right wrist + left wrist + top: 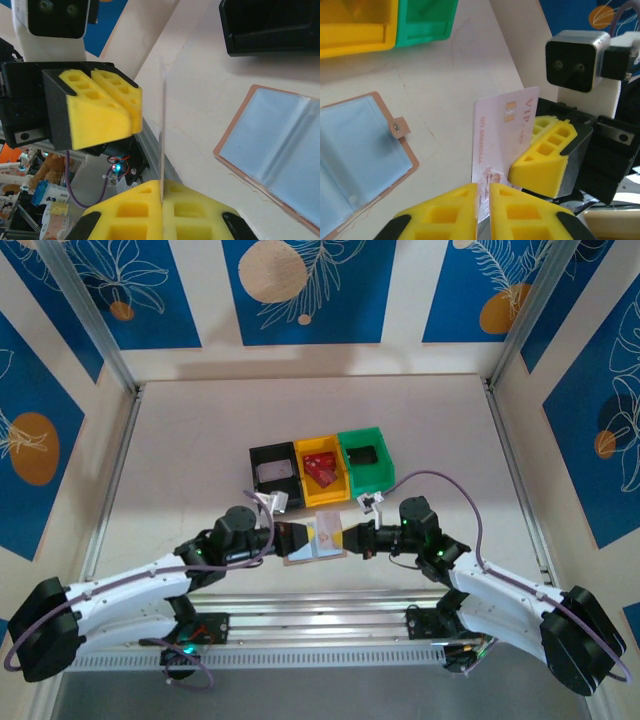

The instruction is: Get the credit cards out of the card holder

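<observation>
Your right tool point(161, 187) is pinching the pale credit card point(502, 135) on edge above the tabletop point(470, 75); your left tool point(483, 189) is standing narrowly parted at its corner; the card holder point(280, 150) is lying open just beside them.

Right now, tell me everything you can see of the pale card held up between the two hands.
The pale card is thin, glossy plastic, pinkish-white, with gold VIP lettering and small print along one edge. It is held on edge in the air, unbent. The right hand is shut on one end; the left hand sits at its lower corner, contact unclear.
</observation>
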